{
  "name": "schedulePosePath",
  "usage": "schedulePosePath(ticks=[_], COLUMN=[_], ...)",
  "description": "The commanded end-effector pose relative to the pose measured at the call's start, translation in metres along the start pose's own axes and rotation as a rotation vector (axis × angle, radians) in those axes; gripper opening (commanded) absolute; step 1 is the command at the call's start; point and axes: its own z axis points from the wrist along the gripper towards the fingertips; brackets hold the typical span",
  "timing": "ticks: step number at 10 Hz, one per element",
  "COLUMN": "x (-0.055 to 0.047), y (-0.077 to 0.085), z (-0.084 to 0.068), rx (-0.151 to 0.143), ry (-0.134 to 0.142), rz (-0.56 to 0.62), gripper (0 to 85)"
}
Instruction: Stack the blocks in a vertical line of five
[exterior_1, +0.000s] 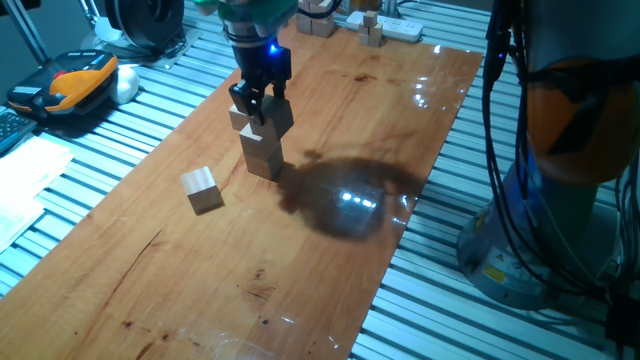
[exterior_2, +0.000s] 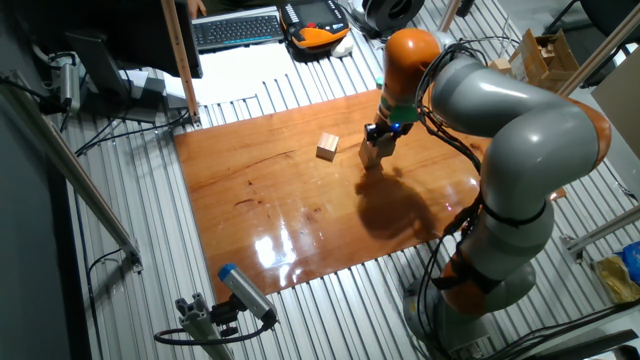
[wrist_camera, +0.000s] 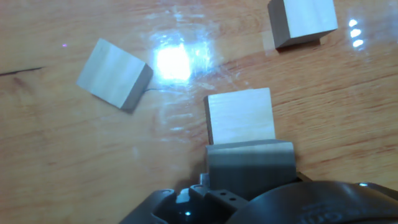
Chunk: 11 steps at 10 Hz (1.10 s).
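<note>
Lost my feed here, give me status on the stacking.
Gripper over the stack, jaw state unclear. Block at its fingers. Two loose blocks beside the stack. Nothing in the way.

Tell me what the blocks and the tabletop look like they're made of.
The blocks look like plain pale unfinished wood: matte faces with faint grain. The tabletop looks like reddish-brown wood with a glossy varnish; it shows grain streaks and mirrors the lights.

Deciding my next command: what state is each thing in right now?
pincer: down at the stack's top, grip unclear.
stack: upright, well short of five.
top block: seated under the pincer.
skewed block: loose on table, apart.
corner block: loose on table, apart.
</note>
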Motion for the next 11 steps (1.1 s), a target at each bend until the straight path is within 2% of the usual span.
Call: schedulePosePath(ticks=[1, 2, 5, 6, 7, 8, 9, 10, 11], x=[-0.0001, -0.0001, -0.0001, -0.0001, -0.0001, -0.0001, -0.0001, -0.0001, -0.0001], y=[-0.0002, -0.0002, -0.0002, -0.0002, -0.0002, -0.0002, -0.0002, -0.0002, -0.0002], z=[0.0001, 0.0001, 0.0001, 0.0001, 0.0001, 0.0001, 0.0001, 0.0001, 0.0001], rx=[-0.002, -0.03, -0.06, -0.082, -0.073, -0.076, -0.097, -0.13, -0.127], ry=[-0.005, -0.012, -0.046, -0.027, -0.024, -0.015, 0.009, 0.028, 0.034], rz=[0.002, 0.006, 0.025, 0.05, 0.067, 0.079, 0.1, 0.116, 0.114], gripper=[0.0, 0.0, 0.0, 0.0, 0.0, 0.0, 0.0, 0.0, 0.0])
